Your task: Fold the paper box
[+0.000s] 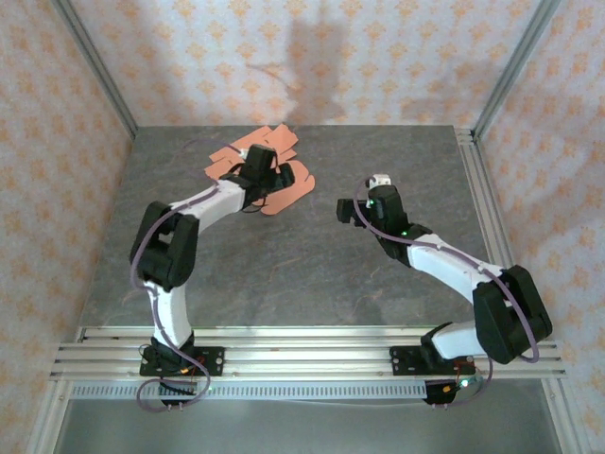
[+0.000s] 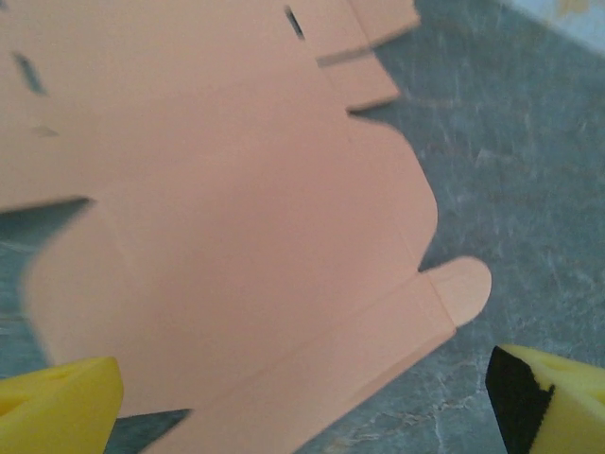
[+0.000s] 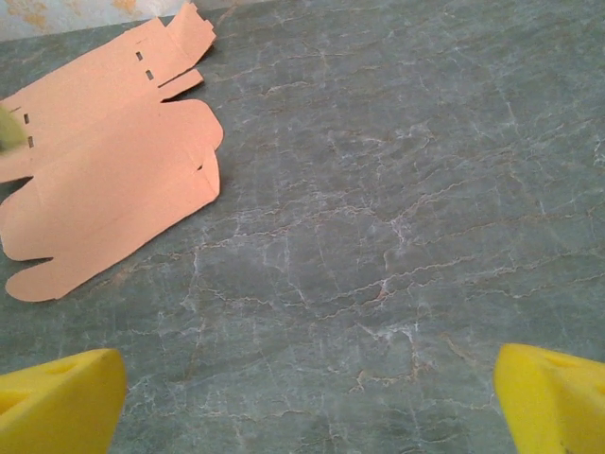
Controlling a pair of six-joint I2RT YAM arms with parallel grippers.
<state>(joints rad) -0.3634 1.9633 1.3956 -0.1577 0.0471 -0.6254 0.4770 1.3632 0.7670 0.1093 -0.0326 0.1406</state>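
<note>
The paper box (image 1: 295, 182) lies as flat salmon-orange die-cut card at the far left-middle of the table, with tabs and slits showing. My left gripper (image 1: 261, 166) hovers right over it. In the left wrist view the card (image 2: 236, 236) spreads under the open left gripper (image 2: 302, 416), one yellow fingertip (image 2: 57, 407) over the card's edge and the other beside it, nothing between them. My right gripper (image 1: 357, 210) stands open over bare table to the right of the card. In the right wrist view the card (image 3: 113, 180) lies far up left of the right gripper (image 3: 307, 407).
The grey marbled table (image 1: 312, 274) stretches between the arms. Patterned walls and metal posts (image 1: 95, 66) close in the back and sides. A metal rail (image 1: 302, 345) runs along the near edge by the arm bases.
</note>
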